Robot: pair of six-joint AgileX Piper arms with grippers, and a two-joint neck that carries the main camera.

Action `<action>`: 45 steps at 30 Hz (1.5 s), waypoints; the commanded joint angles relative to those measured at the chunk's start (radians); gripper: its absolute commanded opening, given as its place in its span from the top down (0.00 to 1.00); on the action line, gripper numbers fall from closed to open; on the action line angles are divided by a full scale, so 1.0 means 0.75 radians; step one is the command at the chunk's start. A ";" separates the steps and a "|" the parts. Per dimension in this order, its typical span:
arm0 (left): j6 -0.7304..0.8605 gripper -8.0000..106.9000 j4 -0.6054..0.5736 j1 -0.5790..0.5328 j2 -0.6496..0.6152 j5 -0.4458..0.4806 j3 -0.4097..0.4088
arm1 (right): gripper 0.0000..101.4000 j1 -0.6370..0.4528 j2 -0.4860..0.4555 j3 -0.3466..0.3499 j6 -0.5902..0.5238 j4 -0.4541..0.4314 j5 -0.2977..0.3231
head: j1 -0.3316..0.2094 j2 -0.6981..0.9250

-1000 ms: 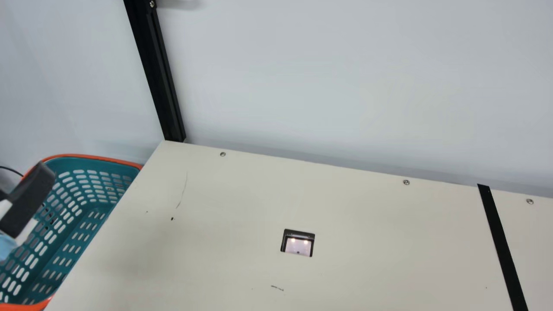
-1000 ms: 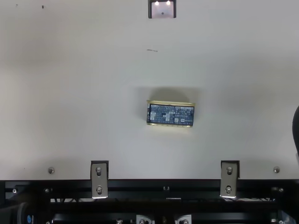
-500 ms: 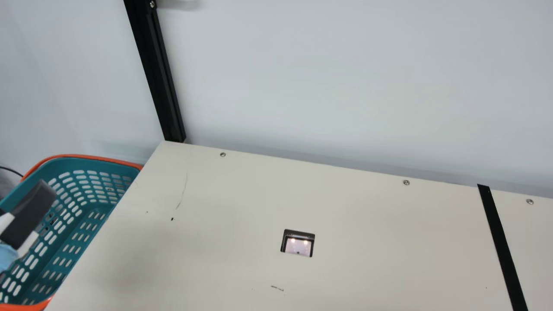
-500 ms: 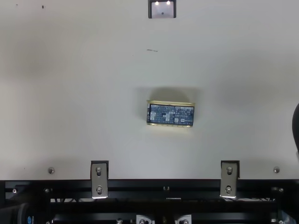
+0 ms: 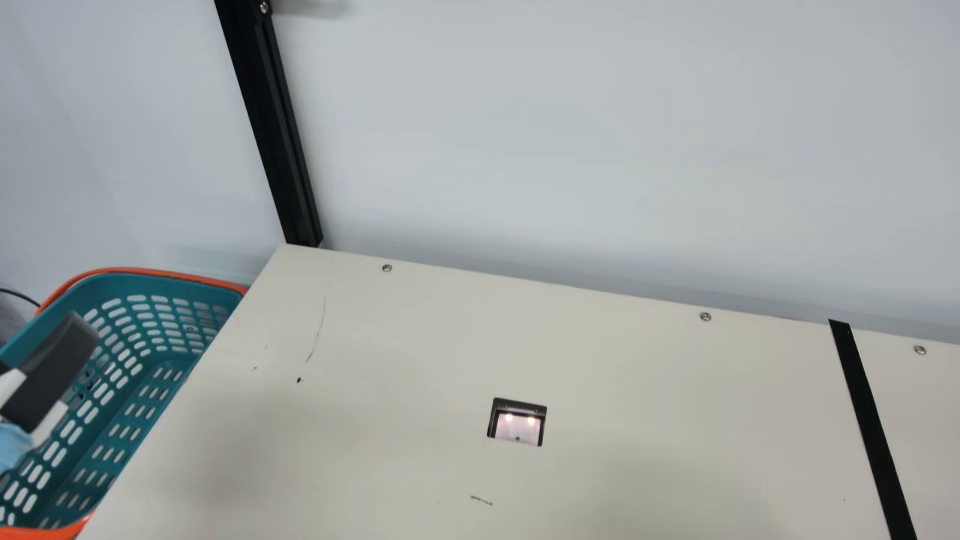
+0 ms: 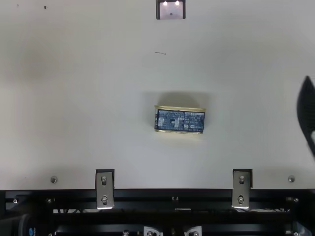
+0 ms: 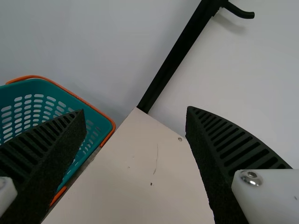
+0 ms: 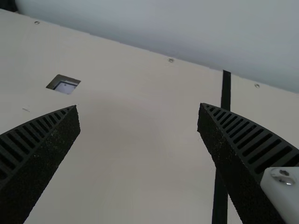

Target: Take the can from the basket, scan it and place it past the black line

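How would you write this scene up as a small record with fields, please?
Can: blue label, gold rims; on the table, nearer the black frame than the scanner is
Scanner: set into the table, lights on
Basket: teal with orange rim, beside the table
Black line: can not past it
Left pincer: open, empty
Right pincer: open, empty
Scanned: cannot tell

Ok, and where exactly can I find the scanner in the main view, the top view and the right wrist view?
Main view: scanner, lower half, slightly right of centre.
Top view: scanner, at the top edge, near the middle.
Right wrist view: scanner, upper left.
Shared landmark: short dark scratch below the scanner.
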 commanded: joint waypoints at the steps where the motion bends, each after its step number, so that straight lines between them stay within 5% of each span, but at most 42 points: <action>1: 0.000 0.15 0.000 0.000 0.000 0.000 0.000 | 0.00 0.049 0.086 -0.049 -0.046 0.018 0.014 | -0.043 -0.003; 12: 0.000 0.15 0.000 0.000 0.000 0.000 0.000 | 0.00 0.156 0.230 -0.171 -0.311 0.149 0.110 | -0.043 -0.003; 30: 0.000 0.15 0.000 0.000 0.000 0.000 0.000 | 0.00 0.191 0.232 -0.169 -0.283 0.120 0.117 | -0.043 -0.003; 45: 0.000 0.15 0.000 0.000 0.000 0.000 0.000 | 0.00 0.353 0.288 -0.160 -0.381 0.088 0.268 | -0.043 -0.003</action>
